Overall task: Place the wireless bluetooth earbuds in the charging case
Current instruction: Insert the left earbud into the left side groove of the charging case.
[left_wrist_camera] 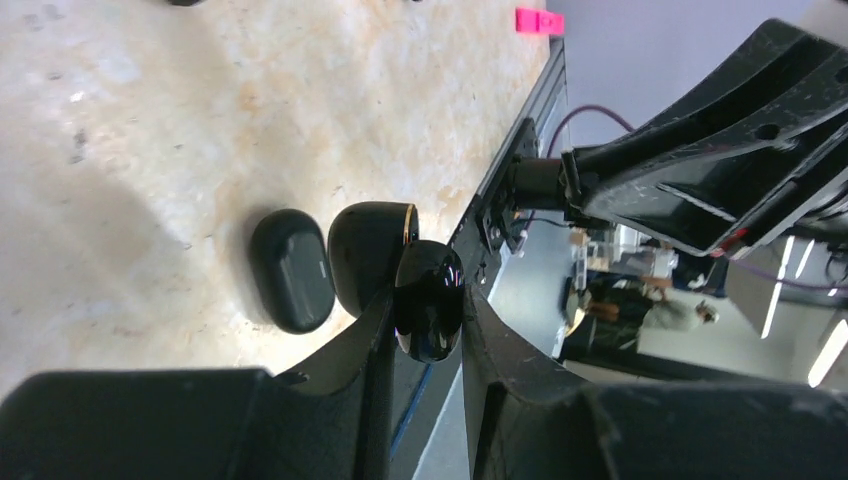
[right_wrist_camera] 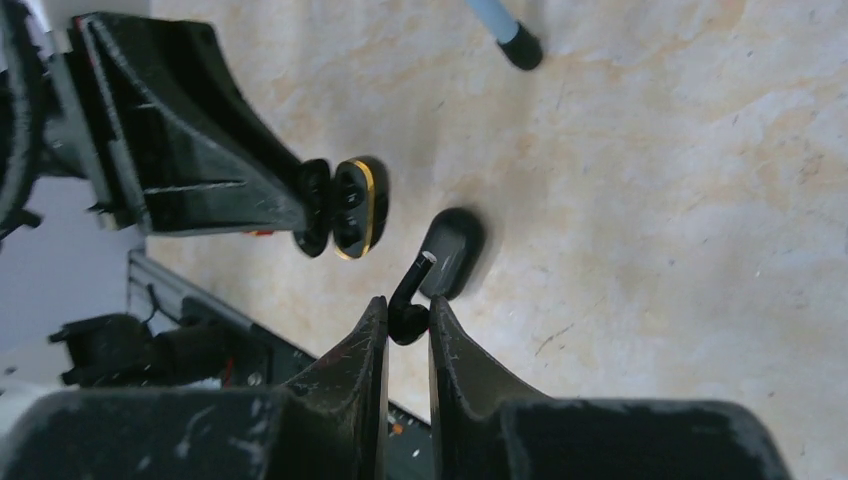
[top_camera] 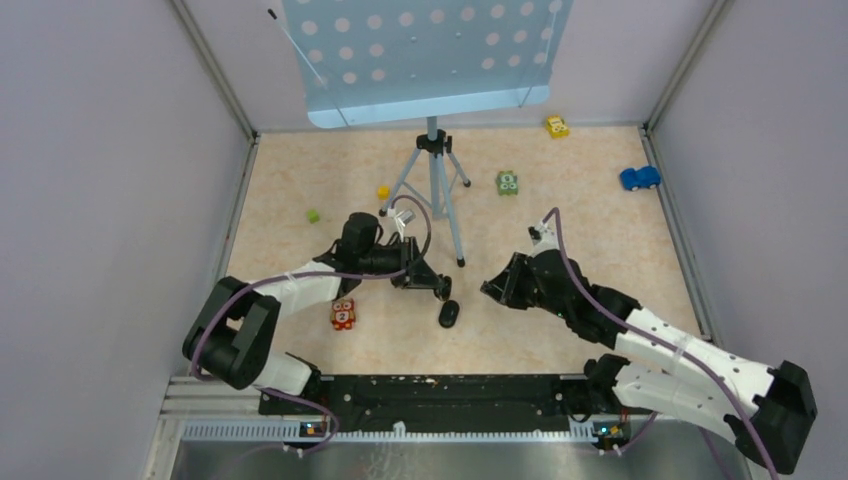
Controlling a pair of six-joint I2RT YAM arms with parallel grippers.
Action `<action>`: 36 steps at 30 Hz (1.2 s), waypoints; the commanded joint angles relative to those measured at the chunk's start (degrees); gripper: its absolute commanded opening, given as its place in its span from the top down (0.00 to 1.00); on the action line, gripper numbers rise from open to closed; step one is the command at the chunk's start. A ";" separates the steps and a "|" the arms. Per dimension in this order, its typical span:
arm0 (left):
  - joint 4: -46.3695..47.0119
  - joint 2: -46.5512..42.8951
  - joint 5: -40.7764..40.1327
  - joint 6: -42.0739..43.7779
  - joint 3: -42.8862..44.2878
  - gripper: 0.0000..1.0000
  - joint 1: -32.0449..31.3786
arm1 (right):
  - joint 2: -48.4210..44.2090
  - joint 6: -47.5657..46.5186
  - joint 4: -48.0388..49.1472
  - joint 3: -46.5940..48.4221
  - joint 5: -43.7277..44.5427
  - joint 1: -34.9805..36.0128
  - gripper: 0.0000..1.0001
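Right tool [right_wrist_camera: 407, 315] is pinched on an earbud [right_wrist_camera: 415, 275] near the open charging case [right_wrist_camera: 355, 205], itself clamped by one half in the left tool [left_wrist_camera: 428, 320], so next it needs lining up over that case and easing in, I'd guess.

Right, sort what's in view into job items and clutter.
Job: earbud in the right gripper; open charging case in the left gripper; black oval piece on the table, probably part of the set.
Clutter: blue toy car; yellow toy car; green toy block; orange number block; tripod.
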 commanded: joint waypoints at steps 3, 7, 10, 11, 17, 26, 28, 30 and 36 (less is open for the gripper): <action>9.78 -0.81 0.88 6.51 0.63 1.00 -4.41 | -8.28 5.56 -4.42 -3.21 -12.10 -0.65 0.92; 13.42 -3.43 -2.78 6.96 -1.31 1.00 -5.98 | -10.06 8.39 -1.25 -5.21 -16.26 -0.70 0.94; 14.30 -6.02 -6.17 8.67 -2.65 1.00 -7.17 | -9.83 10.90 2.87 -6.89 -18.95 -0.77 0.95; 14.29 -6.84 -6.75 9.11 -2.98 1.00 -7.46 | -9.43 12.00 4.60 -7.49 -19.84 -0.77 0.95; 15.22 -7.41 -6.04 9.32 -4.47 1.00 -7.74 | -6.35 16.29 12.57 -9.30 -23.25 -0.81 0.95; 12.50 -5.53 -4.09 7.77 -3.38 1.00 -7.81 | -5.91 25.94 31.62 -17.58 -28.95 -5.25 0.99; 12.75 -5.33 -3.59 7.19 -3.34 1.00 -7.80 | -5.68 27.11 33.81 -18.72 -29.75 -5.94 0.99; 12.99 -5.31 -3.75 6.55 -3.44 1.00 -7.80 | -5.46 27.68 34.81 -19.19 -30.00 -6.31 1.00; 10.47 -5.31 -7.00 3.66 -3.04 1.00 -7.80 | -3.64 28.31 38.21 -19.42 -31.14 -7.38 0.99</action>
